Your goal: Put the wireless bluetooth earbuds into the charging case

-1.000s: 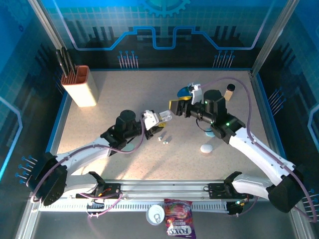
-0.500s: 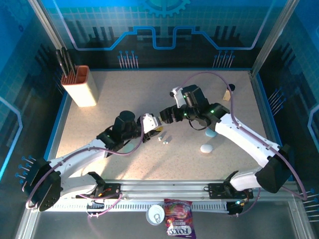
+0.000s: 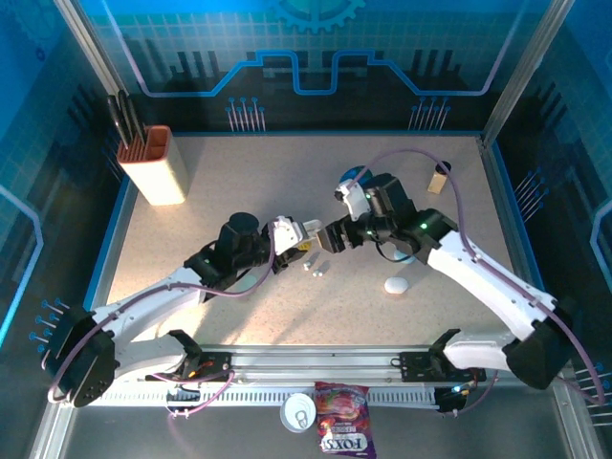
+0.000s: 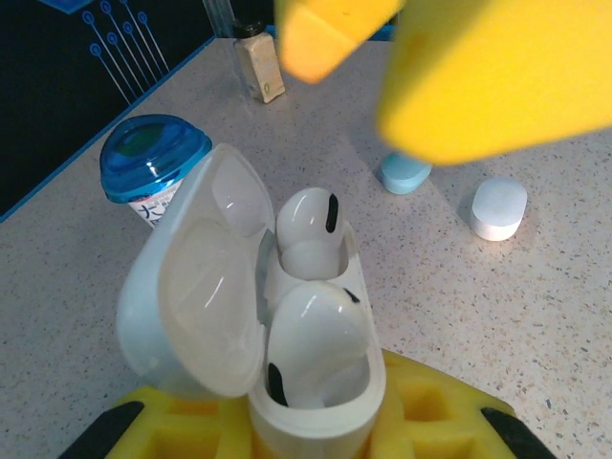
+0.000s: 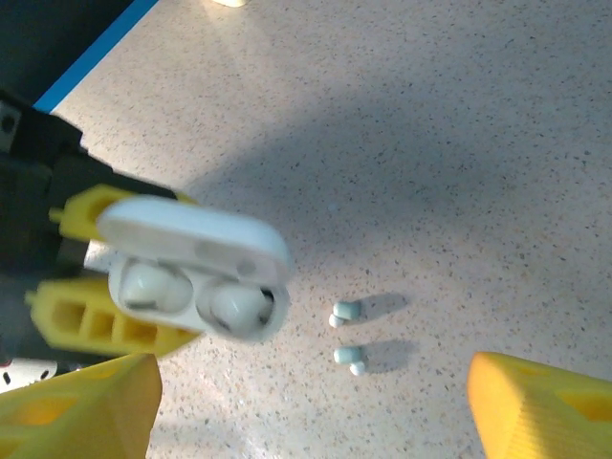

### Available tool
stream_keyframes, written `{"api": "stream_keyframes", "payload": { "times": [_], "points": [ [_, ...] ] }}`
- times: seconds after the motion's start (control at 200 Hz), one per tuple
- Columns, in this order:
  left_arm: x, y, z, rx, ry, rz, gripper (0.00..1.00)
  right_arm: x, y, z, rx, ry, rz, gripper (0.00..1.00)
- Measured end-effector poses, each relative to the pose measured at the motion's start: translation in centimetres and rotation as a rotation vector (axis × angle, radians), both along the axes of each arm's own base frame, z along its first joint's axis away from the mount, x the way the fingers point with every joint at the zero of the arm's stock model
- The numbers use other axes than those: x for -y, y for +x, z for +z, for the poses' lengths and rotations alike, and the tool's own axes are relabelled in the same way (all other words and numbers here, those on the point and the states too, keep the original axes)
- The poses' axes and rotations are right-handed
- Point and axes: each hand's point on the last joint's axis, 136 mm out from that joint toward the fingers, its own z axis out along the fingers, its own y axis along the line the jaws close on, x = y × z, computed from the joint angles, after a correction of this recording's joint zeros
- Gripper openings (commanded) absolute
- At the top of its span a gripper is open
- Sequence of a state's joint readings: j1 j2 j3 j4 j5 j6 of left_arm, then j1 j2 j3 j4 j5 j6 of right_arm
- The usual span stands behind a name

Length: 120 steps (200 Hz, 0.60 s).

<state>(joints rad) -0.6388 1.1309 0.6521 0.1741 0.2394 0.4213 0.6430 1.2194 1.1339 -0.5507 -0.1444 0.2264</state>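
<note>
- Right gripper has come beside the case, jaws wide, empty.
- Left gripper clamps it.
- Left wrist: two white earbuds seated.
- Right wrist: two teal earbuds nearby.

**Bystanders on and off the table**

Speckled beige table, blue-edged, blue circuit-print walls around.
- Far left corner: tan knife block, upright, dark handles sticking up from its top.
- Far centre-right: cup with a domed blue lid and printed white side, upright.
- Beyond the cup, near the far right edge: small bottle, pale contents, dark cap, upright. Well apart from the cup.
- Off the table, at the near edge: pull-tab can, top up. Purple sweet packet just beside it on the right, lying flat.
</note>
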Motion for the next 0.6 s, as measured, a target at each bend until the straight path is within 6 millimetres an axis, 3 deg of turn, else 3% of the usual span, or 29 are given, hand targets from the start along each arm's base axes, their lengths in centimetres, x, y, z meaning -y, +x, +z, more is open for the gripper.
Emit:
{"api": "stream_keyframes", "payload": {
  "times": [0.195,0.3,0.425,0.6],
  "points": [
    [-0.6,-1.0,1.2,0.059,0.02,-0.03,0.12,1.2,-1.3,2.6,0.119,0.037,0.078,0.82],
    [-0.8,-1.7,1.6,0.097,0.041,-0.062,0.11,1.2,-0.6,3.7,0.131,0.049,0.075,0.81],
    [-0.9,-2.1,1.5,0.125,0.073,-0.088,0.12,-0.5,1.2,4.6,0.128,0.072,0.099,0.81],
    [-1.0,-2.3,1.2,0.139,0.096,-0.104,0.12,-2.6,3.0,3.5,0.09,0.07,0.129,0.81]
  ]
}}
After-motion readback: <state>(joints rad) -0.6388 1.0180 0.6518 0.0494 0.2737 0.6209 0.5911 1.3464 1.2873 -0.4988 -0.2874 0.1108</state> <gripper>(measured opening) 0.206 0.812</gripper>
